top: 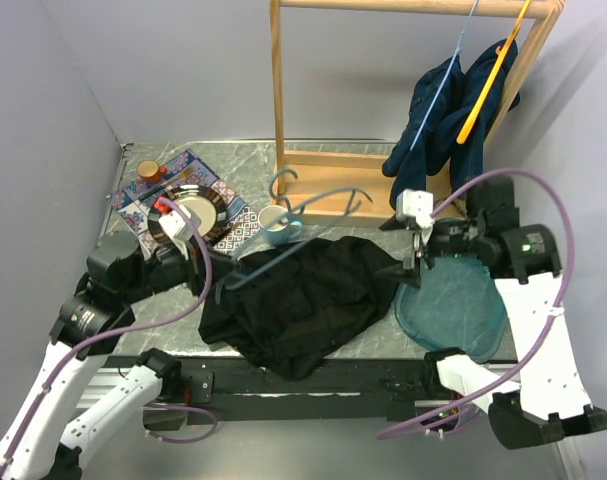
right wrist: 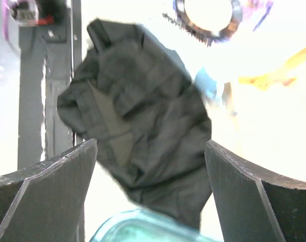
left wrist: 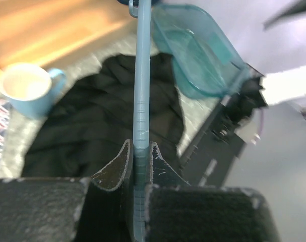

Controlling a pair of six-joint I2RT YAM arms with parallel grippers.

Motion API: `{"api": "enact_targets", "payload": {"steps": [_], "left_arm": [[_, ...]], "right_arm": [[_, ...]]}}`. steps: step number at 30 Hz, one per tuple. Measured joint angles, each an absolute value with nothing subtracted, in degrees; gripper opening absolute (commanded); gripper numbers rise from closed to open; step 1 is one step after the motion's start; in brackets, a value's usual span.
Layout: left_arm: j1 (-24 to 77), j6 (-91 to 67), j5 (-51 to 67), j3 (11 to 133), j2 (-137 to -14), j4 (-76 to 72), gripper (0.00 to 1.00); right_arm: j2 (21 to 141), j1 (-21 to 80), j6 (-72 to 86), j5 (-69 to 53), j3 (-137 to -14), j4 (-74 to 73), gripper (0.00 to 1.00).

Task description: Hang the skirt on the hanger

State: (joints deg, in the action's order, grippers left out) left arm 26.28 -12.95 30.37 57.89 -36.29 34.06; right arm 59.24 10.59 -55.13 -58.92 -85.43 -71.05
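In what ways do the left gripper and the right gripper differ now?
The left gripper is shut on the blue hanger; the right gripper is open and holds nothing. The left gripper is at the left side of the skirt; the right gripper is at its right side, by the teal tray. Both point toward the skirt.

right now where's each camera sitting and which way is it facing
top external: above and behind, looking down; left arm and right arm show.
left wrist: on the left arm, looking along the hanger in its shut jaws.
right wrist: on the right arm, looking down between open jaws.
shared: all three see the skirt.
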Motion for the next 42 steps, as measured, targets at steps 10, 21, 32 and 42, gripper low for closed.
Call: {"api": "enact_targets", "payload": {"steps": [10, 21, 32, 42], "left_arm": [[27.14, -16.01, 42.41, 55.44, -35.77, 34.59, 0.01], [34.0, -16.1, 45.17, 52.84, -40.1, 33.52, 0.01], [38.04, -12.93, 41.12, 54.13, -45.21, 33.61, 0.01], [38.76, -12.34, 41.34, 53.93, -44.8, 30.41, 0.01]], "right_arm": [[66.3, 24.58, -46.74, -53.65, -91.26, -68.03, 0.94], [68.62, 27.66, -43.27, -53.06, -86.06, -66.11, 0.86], [67.24, 30.37, -40.51, -55.51, -74.17, -66.28, 0.56], [61.25, 28.14, -37.54, -58.3, -69.12, -63.48, 0.0]]}}
